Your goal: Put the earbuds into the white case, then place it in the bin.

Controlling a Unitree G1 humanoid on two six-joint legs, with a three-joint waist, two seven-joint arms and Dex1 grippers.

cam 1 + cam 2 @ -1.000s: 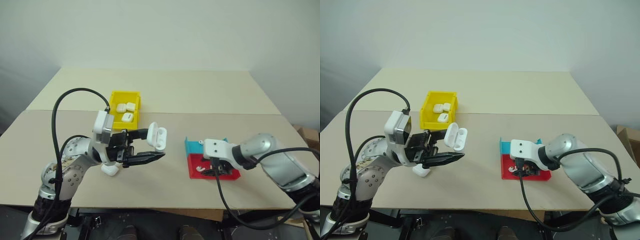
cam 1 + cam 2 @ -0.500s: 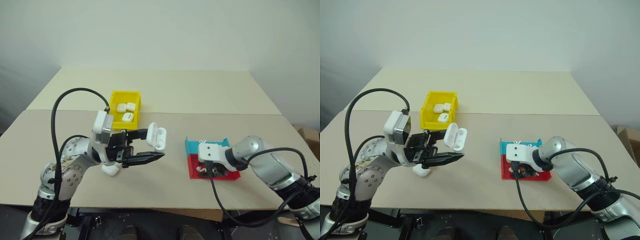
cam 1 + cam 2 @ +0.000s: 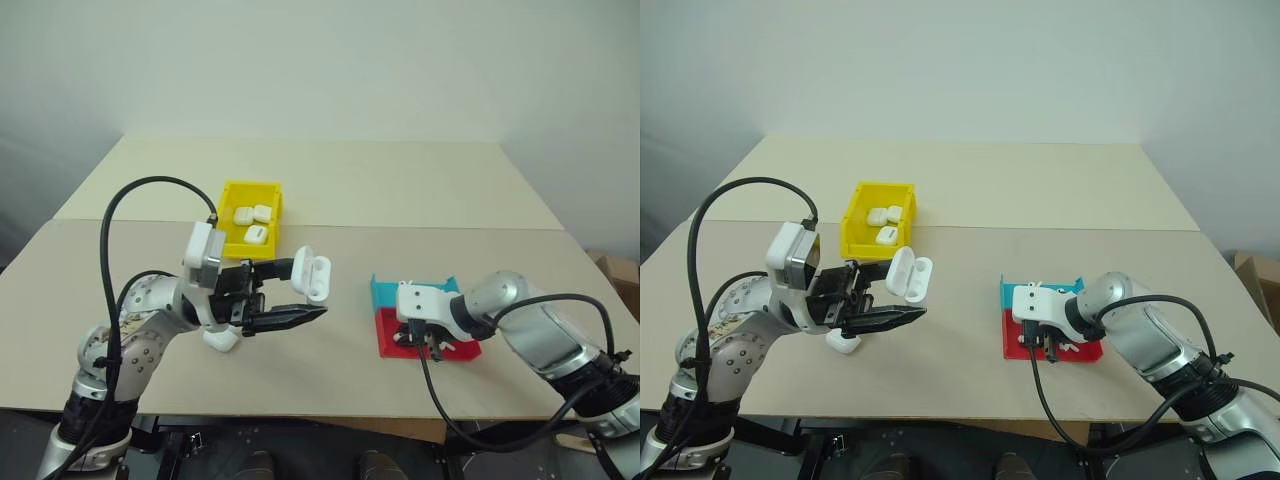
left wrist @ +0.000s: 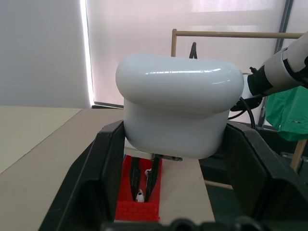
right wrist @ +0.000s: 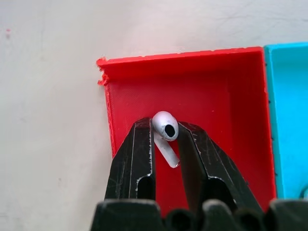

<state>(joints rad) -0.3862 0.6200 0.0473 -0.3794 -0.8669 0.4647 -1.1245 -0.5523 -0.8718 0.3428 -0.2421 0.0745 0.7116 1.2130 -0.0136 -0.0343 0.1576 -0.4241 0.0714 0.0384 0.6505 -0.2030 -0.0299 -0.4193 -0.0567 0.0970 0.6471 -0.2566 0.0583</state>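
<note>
My left gripper [image 3: 306, 291] is shut on the white case [image 3: 313, 276] and holds it above the table with its lid flipped open. The case's rounded body [image 4: 179, 108] sits between the black fingers. My right gripper [image 5: 164, 126] reaches down into the red half of the tray [image 3: 449, 351], and its fingertips are closed on the head of an earbud [image 5: 165, 128] whose stem hangs between the fingers. The yellow bin [image 3: 225, 220] stands at the back left, beyond the left gripper.
Three white cases [image 3: 254, 234] lie inside the bin. Another white case [image 3: 220, 340] rests on the table under my left hand. The tray's teal half [image 3: 384, 293] adjoins the red one on the far side. The table's front edge is close to both arms.
My right gripper's fingers have closed in around the earbud in the red compartment, with a slight roll of the wrist. The left gripper and the case have stayed put.
</note>
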